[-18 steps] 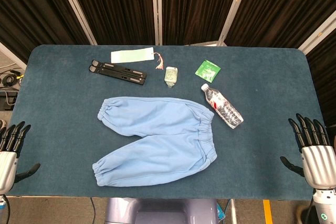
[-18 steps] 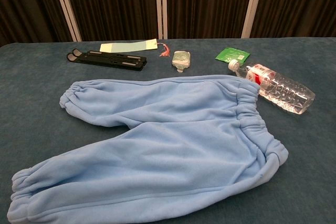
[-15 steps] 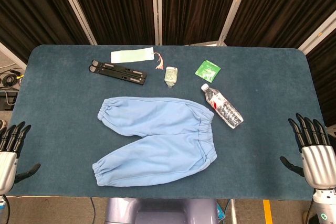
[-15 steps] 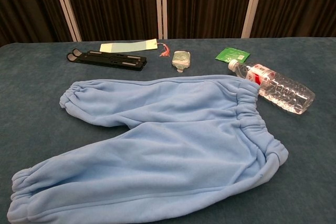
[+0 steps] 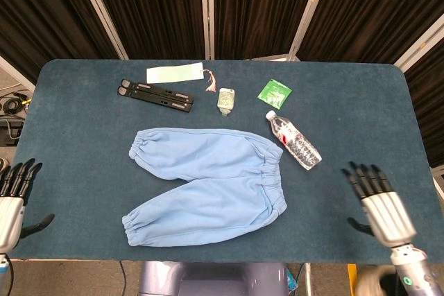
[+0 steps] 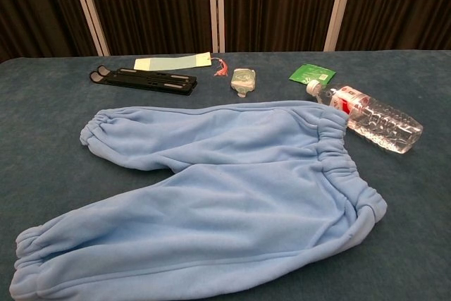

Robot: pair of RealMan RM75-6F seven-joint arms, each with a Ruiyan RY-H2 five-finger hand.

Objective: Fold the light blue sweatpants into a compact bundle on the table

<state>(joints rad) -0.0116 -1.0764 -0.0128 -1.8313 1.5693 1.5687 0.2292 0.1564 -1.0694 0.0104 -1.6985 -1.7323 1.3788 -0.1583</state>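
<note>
The light blue sweatpants (image 5: 208, 185) (image 6: 211, 195) lie spread flat near the table's front, waistband to the right, both legs pointing left. My left hand (image 5: 12, 199) hovers at the table's front left corner, fingers apart, holding nothing. Over the front right part of the table my right hand (image 5: 378, 206) is also spread and empty, well clear of the waistband. Neither hand appears in the chest view.
A clear water bottle (image 5: 294, 141) (image 6: 370, 118) lies just right of the waistband. Behind the pants are a small sanitizer bottle (image 5: 226, 100), a green packet (image 5: 275, 93), a black folding stand (image 5: 155, 96) and a pale green tag (image 5: 175, 73). The blue table (image 5: 361, 102) ends close to both hands.
My right hand has moved left and inward from the table's right edge, toward the pants. The left hand and the pants are unchanged.
</note>
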